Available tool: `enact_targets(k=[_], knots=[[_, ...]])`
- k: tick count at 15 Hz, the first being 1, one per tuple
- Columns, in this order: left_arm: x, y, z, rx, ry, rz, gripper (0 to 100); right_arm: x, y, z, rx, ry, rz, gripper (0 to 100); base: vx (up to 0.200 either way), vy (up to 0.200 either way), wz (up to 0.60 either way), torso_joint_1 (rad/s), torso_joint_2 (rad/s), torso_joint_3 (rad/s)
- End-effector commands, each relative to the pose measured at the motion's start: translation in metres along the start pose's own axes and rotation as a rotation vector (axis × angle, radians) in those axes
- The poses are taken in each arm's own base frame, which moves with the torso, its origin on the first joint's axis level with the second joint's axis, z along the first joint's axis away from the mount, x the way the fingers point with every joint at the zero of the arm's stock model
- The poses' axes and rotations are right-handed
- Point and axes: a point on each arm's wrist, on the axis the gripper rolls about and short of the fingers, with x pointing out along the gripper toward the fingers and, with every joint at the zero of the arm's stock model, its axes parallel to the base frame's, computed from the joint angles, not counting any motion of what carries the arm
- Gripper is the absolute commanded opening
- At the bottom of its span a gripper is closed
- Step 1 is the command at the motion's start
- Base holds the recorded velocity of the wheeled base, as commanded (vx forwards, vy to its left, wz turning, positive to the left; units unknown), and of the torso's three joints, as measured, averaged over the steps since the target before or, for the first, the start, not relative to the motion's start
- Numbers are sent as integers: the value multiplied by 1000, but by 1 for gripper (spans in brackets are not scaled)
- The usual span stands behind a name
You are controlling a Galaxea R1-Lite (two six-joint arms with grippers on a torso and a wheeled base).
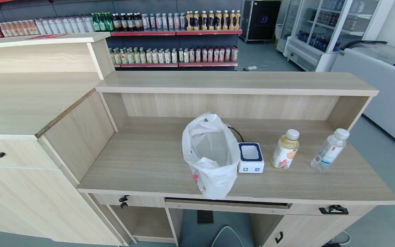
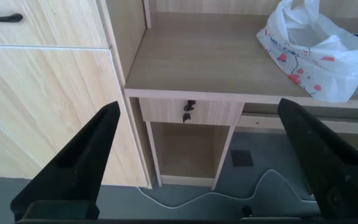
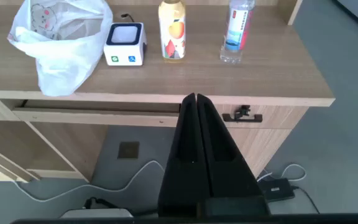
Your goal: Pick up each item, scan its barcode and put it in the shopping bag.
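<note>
Head view: matte wood-grain counter [image 1: 142, 161]. Boxy white scanner [image 1: 250, 157] with dark-rimmed glass top. Crinkled thin white plastic shopping bag [image 1: 211, 154], mouth open, touching or just left of scanner. Cylindrical yellowish juice bottle [image 1: 285, 149], white cap, upright near scanner's right. Clear water bottle [image 1: 329, 150], upright, farther right of scanner.

Left wrist view: left gripper [image 2: 199, 109], smooth black tapered fingers spread wide, holding nothing, before the counter front, well apart from bag.

Right wrist view: right gripper [image 3: 191, 99], fingers pressed together, nothing between, before the counter, higher than its top, well apart from scanner and both bottles.
</note>
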Motion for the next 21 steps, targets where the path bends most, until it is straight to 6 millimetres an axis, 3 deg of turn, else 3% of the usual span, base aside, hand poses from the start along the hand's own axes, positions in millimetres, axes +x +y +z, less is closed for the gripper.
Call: enact_targets(k=[1, 3, 4, 5, 6, 8, 11, 12, 15, 18, 19, 21], knots=[[0, 0, 0, 0, 0, 0, 100, 0, 0, 0, -8, -2, 0, 0, 0, 0, 0, 0, 0, 0], [0, 0, 0, 1, 0, 0, 100, 0, 0, 0, -5, -4, 0, 0, 0, 0, 0, 0, 0, 0], [0, 0, 0, 0, 0, 0, 100, -2, 0, 13, 1, -58, 7, 0, 0, 0, 0, 0, 0, 0], [0, 0, 0, 0, 0, 1, 100, 19, -3, 99, 75, -55, 107, 0, 0, 0, 0, 0, 0, 0], [0, 0, 0, 0, 0, 1, 100, 29, -5, 156, 75, -152, 111, 0, 0, 0, 0, 0, 0, 0], [0, 0, 0, 0, 0, 1, 100, 58, -6, 206, 67, -104, 86, 0, 0, 0, 0, 0, 0, 0], [0, 0, 0, 0, 0, 1, 100, 95, -7, 191, 16, 48, 60, 0, 0, 0, 0, 0, 0, 0], [0, 0, 0, 0, 0, 1, 100, 112, -7, 181, 20, 76, 55, 100, 0, 0, 0, 0, 0, 0], [0, 0, 0, 0, 0, 1, 100, 163, -29, 137, 69, 272, -102, 100, 0, 0, 0, 0, 0, 0], [0, 0, 0, 0, 0, 1, 100, 207, -39, 97, 113, 354, -123, 100, 0, 0, 0, 0, 0, 0], [0, 0, 0, 0, 0, 1, 100, 229, -43, 74, 101, 378, -122, 100, 0, 0, 0, 0, 0, 0], [0, 0, 0, 0, 0, 1, 100, 249, -46, 44, 97, 454, -119, 100, 0, 0, 0, 0, 0, 0]])
